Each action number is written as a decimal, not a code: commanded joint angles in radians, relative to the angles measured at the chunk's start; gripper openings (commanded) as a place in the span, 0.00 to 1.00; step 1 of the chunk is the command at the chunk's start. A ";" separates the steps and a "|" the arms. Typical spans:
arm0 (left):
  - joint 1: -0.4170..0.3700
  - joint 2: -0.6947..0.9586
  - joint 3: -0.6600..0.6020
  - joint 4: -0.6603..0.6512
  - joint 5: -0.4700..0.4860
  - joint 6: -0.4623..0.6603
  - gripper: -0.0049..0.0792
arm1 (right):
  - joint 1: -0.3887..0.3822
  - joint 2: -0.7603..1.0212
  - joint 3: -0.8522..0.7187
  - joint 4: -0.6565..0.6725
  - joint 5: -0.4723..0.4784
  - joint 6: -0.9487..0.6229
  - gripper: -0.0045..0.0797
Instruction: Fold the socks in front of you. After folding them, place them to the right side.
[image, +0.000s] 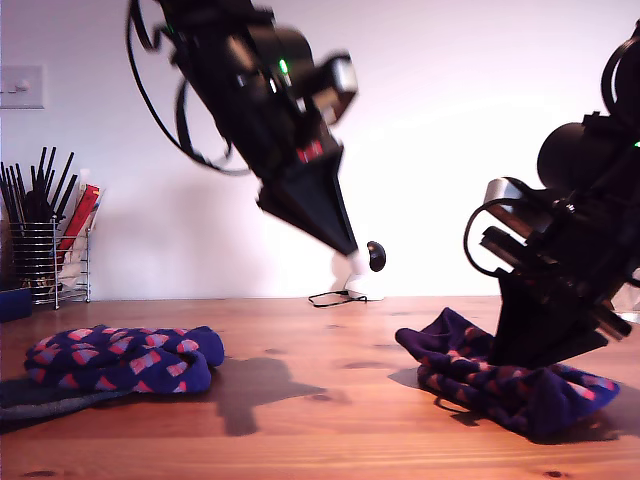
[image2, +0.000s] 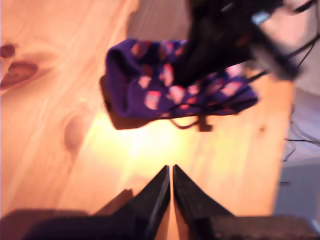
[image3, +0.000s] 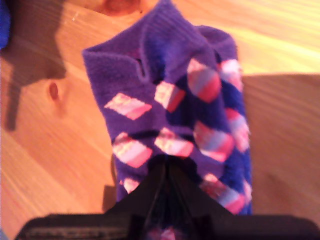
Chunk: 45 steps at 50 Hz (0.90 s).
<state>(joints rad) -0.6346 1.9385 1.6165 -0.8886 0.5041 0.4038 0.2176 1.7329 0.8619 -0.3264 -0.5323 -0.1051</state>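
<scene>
Two navy-purple socks with red-pink diamond checks lie on the wooden table. One sock (image: 120, 360) lies bunched at the exterior view's left, on top of a plain dark grey sock (image: 45, 402). The other sock (image: 470, 375) (image2: 150, 85) (image3: 170, 100) lies doubled over at the exterior view's right. My second gripper (image: 520, 362) (image3: 165, 164) is down on this sock, its fingers closed together with sock fabric between them. My first gripper (image: 350, 248) (image2: 170, 169) hangs shut and empty above the table's middle, apart from both socks.
A wire holder (image: 50, 262) with dark utensils stands at the back of the exterior view's left, with a blue object (image: 14, 303) beside it. A small white device (image: 362, 280) with a cable sits by the back wall. Bare wood (image: 320, 400) lies between the socks.
</scene>
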 joint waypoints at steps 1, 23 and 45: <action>-0.002 0.010 -0.020 -0.016 0.013 -0.008 0.03 | 0.005 0.044 -0.011 0.010 0.038 0.000 0.04; -0.002 -0.002 -0.020 -0.075 0.011 -0.007 0.03 | -0.041 0.089 -0.011 0.098 0.327 0.075 0.04; 0.007 -0.016 -0.020 -0.076 0.004 0.002 0.03 | -0.131 0.089 -0.016 -0.042 0.592 0.132 0.04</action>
<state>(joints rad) -0.6338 1.9343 1.6165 -0.9653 0.5049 0.3992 0.1062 1.7428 0.9276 -0.2951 0.0269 0.0257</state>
